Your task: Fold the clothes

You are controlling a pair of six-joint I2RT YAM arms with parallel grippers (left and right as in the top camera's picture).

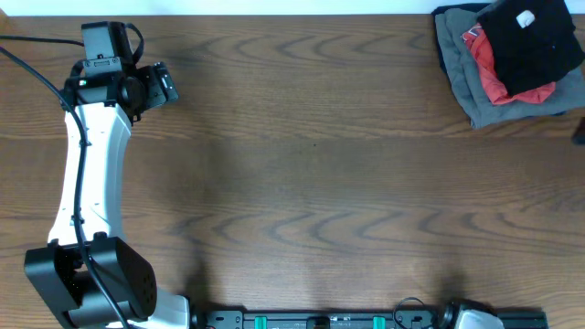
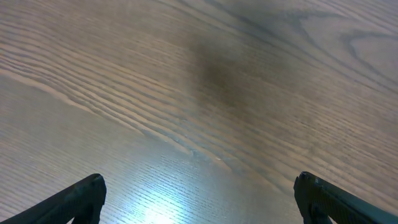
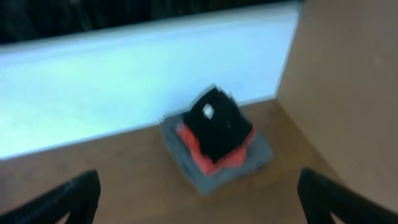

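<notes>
The black T-shirt (image 1: 532, 44) lies folded on top of a stack at the table's far right corner, its small white logo patch facing up. It also shows in the blurred right wrist view (image 3: 219, 129), well ahead of my right gripper (image 3: 198, 198), which is open and empty. The right gripper itself is out of the overhead view. My left gripper (image 1: 167, 85) is at the far left of the table, far from the shirt. In the left wrist view its jaws (image 2: 199, 198) are wide open over bare wood.
Under the black shirt lie a red garment (image 1: 489, 73) and a grey garment (image 1: 464, 82), stacked. The wooden table (image 1: 311, 174) stretches between the arms. A pale wall (image 3: 137, 81) stands behind the stack. The left arm's white link runs along the left edge.
</notes>
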